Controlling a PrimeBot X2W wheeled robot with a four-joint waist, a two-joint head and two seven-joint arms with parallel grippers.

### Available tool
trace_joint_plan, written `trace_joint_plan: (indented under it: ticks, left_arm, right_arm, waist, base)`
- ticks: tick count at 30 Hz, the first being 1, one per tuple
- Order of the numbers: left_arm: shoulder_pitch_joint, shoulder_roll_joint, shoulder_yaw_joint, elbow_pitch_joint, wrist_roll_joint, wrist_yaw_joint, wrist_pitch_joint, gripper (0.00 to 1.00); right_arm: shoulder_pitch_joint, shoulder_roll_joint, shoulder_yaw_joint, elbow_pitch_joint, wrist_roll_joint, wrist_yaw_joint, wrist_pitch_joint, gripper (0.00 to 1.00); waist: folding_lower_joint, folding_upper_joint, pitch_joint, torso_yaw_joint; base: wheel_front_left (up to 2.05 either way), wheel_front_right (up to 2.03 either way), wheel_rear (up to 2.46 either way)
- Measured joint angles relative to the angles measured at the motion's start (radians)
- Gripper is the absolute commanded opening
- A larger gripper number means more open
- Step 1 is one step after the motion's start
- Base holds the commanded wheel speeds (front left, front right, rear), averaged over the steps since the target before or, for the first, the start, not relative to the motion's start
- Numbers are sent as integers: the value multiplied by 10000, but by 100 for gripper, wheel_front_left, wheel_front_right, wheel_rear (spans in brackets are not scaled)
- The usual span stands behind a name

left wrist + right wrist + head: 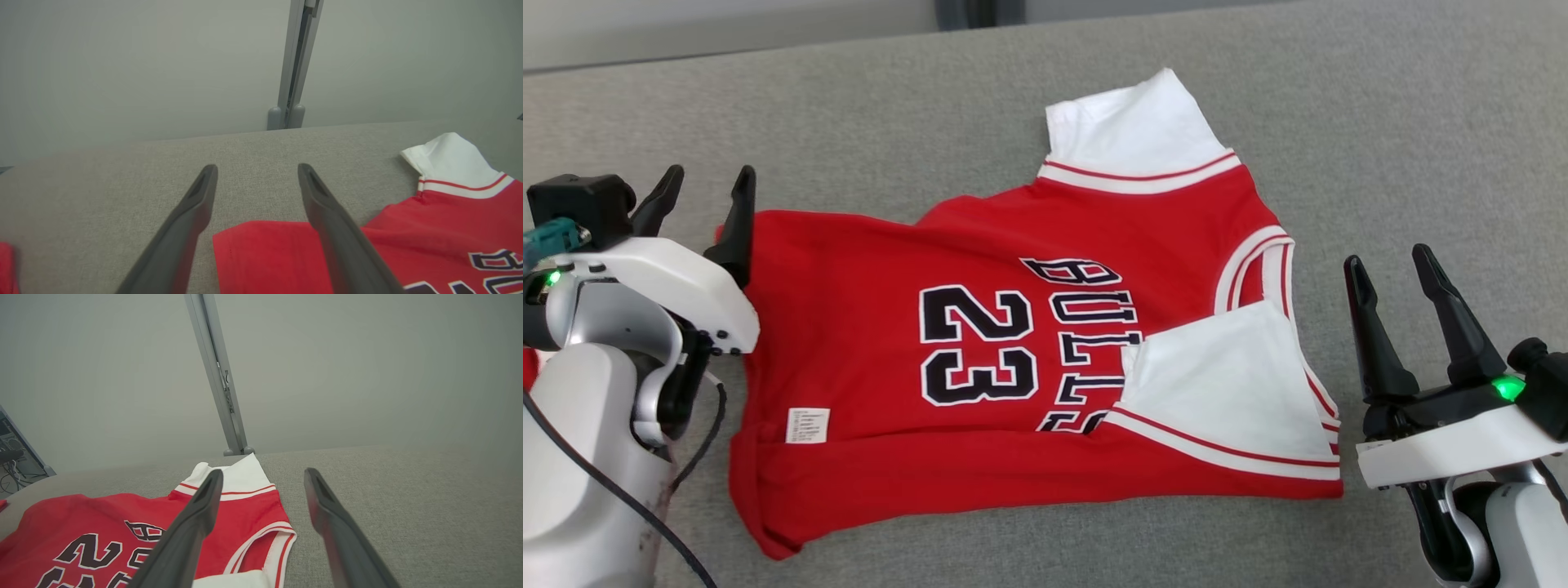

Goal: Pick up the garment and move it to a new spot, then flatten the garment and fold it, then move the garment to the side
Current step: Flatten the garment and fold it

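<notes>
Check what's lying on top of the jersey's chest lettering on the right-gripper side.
A white sleeve with red-striped trim is folded over the red jersey, covering the ends of the black lettering. The letters beneath it are hidden.

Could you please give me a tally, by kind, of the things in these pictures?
Jersey: 1
End effectors: 2, the left end effector and the right end effector, both open
Red cloth piece, mostly out of frame: 1
Total: 4
</notes>
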Motion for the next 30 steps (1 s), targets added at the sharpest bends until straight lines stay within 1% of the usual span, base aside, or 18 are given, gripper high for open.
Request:
trace_joint_plan:
  ticks: [3,7,12,13,14,15,21,27,30]
  left_arm:
    - [-399,65,102,1001,-255,-226,238,100]
    - [-666,90,123,1992,-472,-445,414,100]
    - [-678,2,36,2673,-675,-639,621,100]
    - [-705,-10,35,2792,-763,-742,652,75]
    - [-872,-19,36,2964,-861,-876,631,39]
    - [-872,-19,36,2964,-861,-876,631,0]
    - [-1116,-42,-8,3381,-869,-1041,42,0]
    - [-1230,-341,-303,3298,-748,-1089,-272,0]
    - [-1299,-462,-489,3120,-644,-1129,-453,0]
  right_arm:
    - [-143,-21,144,196,84,-2,-157,100]
    - [-347,-25,180,451,119,-2,-339,100]
    - [-495,-46,180,702,205,-2,-466,100]
    - [-505,-63,167,761,217,-2,-470,100]
    - [-669,-92,148,849,307,-2,-512,100]
    - [-669,-92,148,849,307,-2,-512,100]
    - [-1755,-431,-86,1515,909,-2,-800,100]
    - [-3551,-1384,-324,3020,1511,-2,-872,100]
    - [-4611,-1833,-121,3816,1802,-2,-809,100]
  waist:
    - [0,0,332,-191]
    - [1,0,741,-352]
    - [0,0,964,-351]
    - [1,0,982,-322]
    - [0,0,1003,-255]
    - [0,0,1003,-255]
    - [1,0,853,-134]
    - [0,0,687,122]
    - [0,0,699,341]
  base:
    - [0,0,0]
    - [0,0,0]
    - [0,0,0]
    - [0,0,0]
    - [0,0,0]
    - [0,0,0]
    - [0,0,0]
    - [0,0,0]
    - [0,0,0]
